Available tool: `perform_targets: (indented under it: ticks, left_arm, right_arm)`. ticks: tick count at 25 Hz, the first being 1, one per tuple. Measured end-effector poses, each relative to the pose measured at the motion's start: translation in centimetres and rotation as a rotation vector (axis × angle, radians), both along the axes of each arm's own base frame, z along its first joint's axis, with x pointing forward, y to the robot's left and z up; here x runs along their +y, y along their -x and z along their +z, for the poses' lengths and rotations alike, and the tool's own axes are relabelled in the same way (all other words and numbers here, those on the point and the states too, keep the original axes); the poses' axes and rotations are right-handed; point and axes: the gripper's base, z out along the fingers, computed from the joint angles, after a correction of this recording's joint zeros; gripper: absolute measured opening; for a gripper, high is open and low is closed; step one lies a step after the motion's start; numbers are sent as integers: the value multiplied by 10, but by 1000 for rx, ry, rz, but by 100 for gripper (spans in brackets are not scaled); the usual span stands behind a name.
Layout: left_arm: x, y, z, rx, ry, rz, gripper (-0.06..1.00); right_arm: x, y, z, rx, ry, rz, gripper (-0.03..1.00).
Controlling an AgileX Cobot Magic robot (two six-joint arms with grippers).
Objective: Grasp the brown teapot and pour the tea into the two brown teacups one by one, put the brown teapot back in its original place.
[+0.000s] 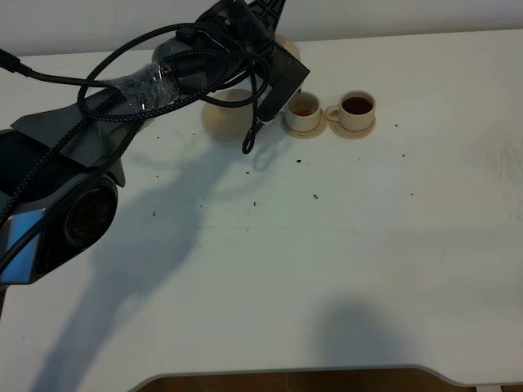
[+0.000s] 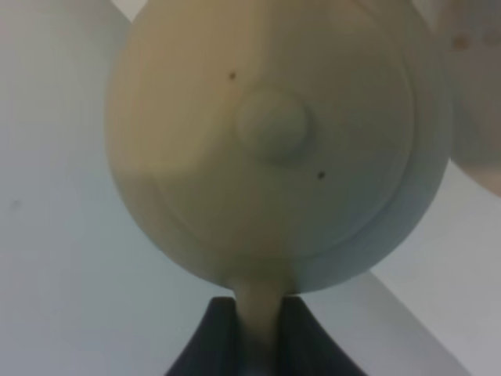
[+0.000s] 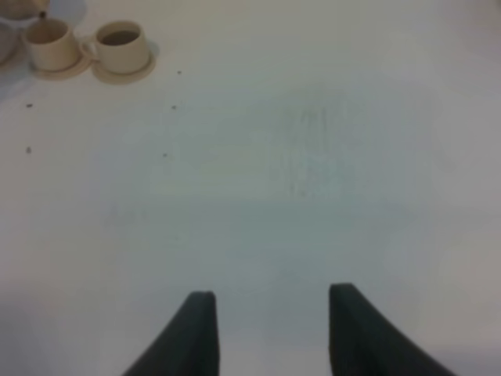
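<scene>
My left gripper (image 1: 274, 65) reaches to the far middle of the table and is shut on the loop handle of the brown teapot (image 2: 270, 149). It holds the teapot in the air, and the knobbed lid fills the left wrist view. In the high view only a tan edge of the teapot (image 1: 288, 45) shows behind the arm, above the left teacup (image 1: 304, 109), which holds a little tea. The right teacup (image 1: 356, 108) holds dark tea. Both stand on small saucers. The wide saucer (image 1: 227, 116) lies bare, left of the cups. My right gripper (image 3: 270, 329) is open and empty over bare table.
Black cables (image 1: 147, 82) hang along the left arm over the table's left side. Dark specks (image 1: 315, 196) dot the white table (image 1: 343, 261). The cups also show far off in the right wrist view (image 3: 121, 45).
</scene>
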Motion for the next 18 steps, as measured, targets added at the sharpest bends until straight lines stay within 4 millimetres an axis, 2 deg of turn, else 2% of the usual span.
perform_targets:
  ticks: [18]
  left_arm:
    - [-8, -3, 4, -65, -95, -180, 11]
  right_arm:
    - [0, 0, 0, 0, 0, 0, 36]
